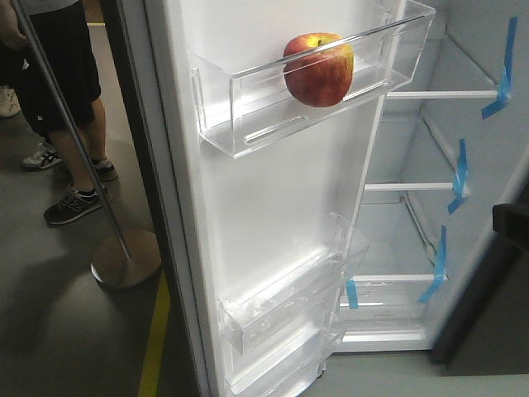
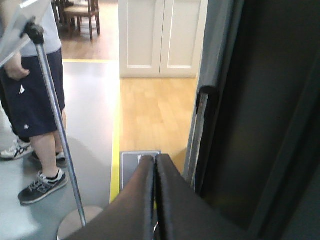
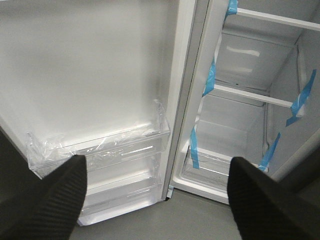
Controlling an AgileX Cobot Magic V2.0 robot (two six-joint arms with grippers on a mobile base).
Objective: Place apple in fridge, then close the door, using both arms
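The apple point(image 1: 318, 70), red with yellow patches, rests in the upper clear bin point(image 1: 248, 124) on the white inside of the open door point(image 1: 264, 198). The fridge point(image 1: 413, 95) stands open to the right, with white shelves and blue tape strips point(image 1: 499, 74). My left gripper point(image 2: 154, 159) is shut with nothing between its fingers; it sits beside the door's dark grey outer face point(image 2: 260, 125). My right gripper point(image 3: 157, 161) is open and empty, facing the door's lower bins point(image 3: 100, 145) and the fridge's bottom shelves point(image 3: 250, 95).
A chrome post point(image 1: 74, 141) on a round base point(image 1: 124, 258) stands left of the door, with a person's legs point(image 1: 70, 107) behind it. A yellow floor line point(image 1: 155, 339) runs by the door's edge. A black part point(image 1: 511, 222) juts in at the right edge.
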